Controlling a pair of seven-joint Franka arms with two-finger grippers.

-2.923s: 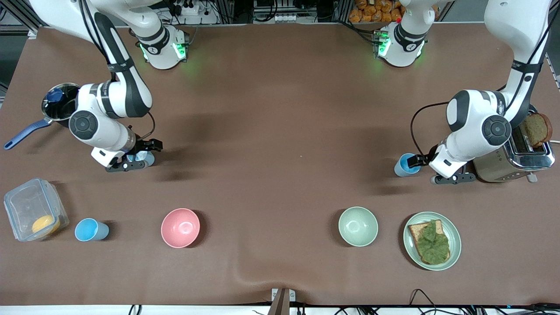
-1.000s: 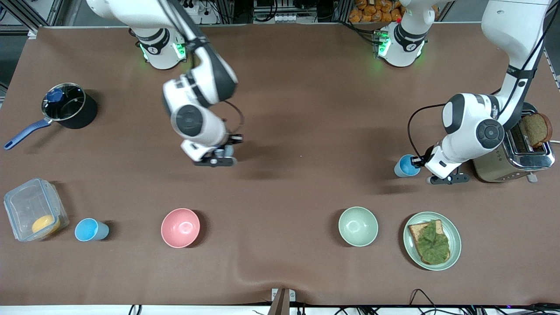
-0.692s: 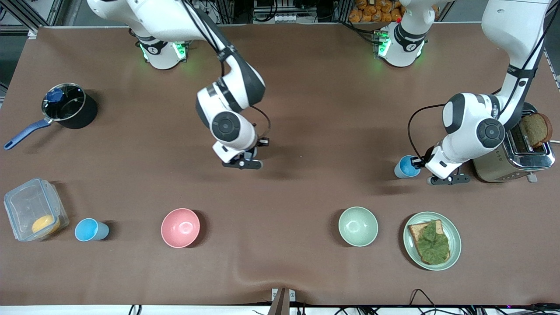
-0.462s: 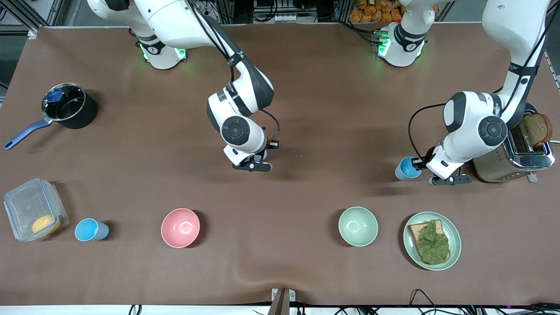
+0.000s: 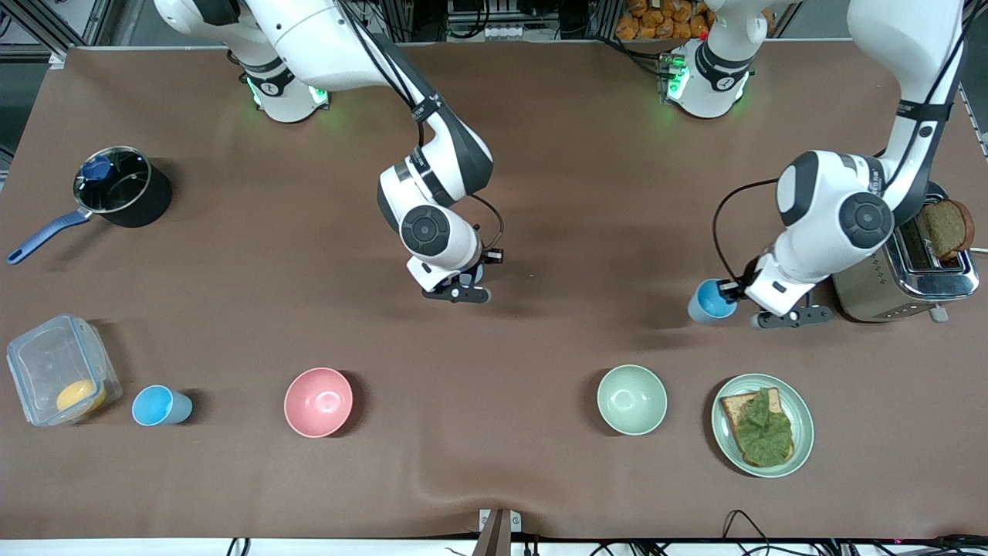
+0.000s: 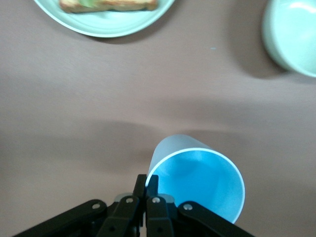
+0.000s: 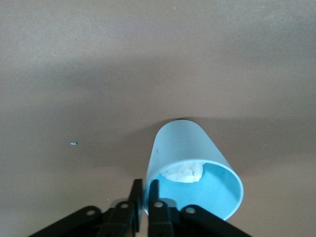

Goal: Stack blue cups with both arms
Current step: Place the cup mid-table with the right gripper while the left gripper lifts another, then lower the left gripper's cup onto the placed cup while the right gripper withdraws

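Note:
My right gripper (image 5: 472, 276) is shut on the rim of a blue cup (image 7: 191, 165) and holds it over the middle of the table. A white lump lies inside this cup. In the front view the arm hides most of it. My left gripper (image 5: 732, 293) is shut on the rim of a second blue cup (image 5: 708, 301), beside the toaster and just above the table. That cup (image 6: 197, 180) is empty inside. A third blue cup (image 5: 158, 405) stands upright near the front camera at the right arm's end.
A dark pot (image 5: 116, 185) with a blue handle and a clear box (image 5: 58, 378) are at the right arm's end. A pink bowl (image 5: 318, 401), a pale green bowl (image 5: 631, 399) and a plate (image 5: 803, 432) with toast lie nearer the camera. A toaster (image 5: 911, 282) stands beside my left arm.
My right arm has carried its cup from beside the pot to the middle of the table. My left gripper has shifted its cup slightly toward the middle.

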